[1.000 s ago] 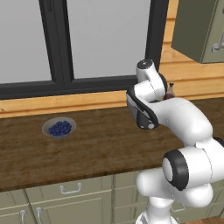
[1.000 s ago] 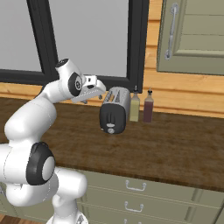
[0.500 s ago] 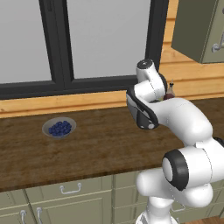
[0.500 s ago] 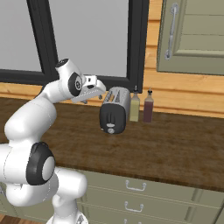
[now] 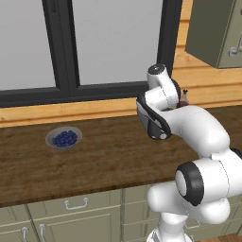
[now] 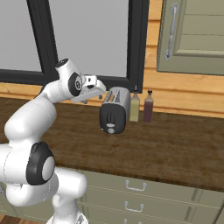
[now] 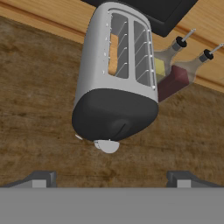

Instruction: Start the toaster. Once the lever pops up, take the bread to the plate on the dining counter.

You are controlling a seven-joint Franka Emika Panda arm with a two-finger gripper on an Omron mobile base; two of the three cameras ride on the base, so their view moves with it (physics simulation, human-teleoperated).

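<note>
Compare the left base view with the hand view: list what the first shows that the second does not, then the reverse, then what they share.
Left base view alone: a grey bowl of blue berries on the counter, the window above it, and drawers below the worktop.

Hand view alone: the toaster from above, with the bread sitting in one slot, a round knob on its dark end, two bottles behind it, and the open gripper, its tips apart short of the toaster.

Both: the dark brown wood counter and the lighter wooden wall strip behind it.
</note>
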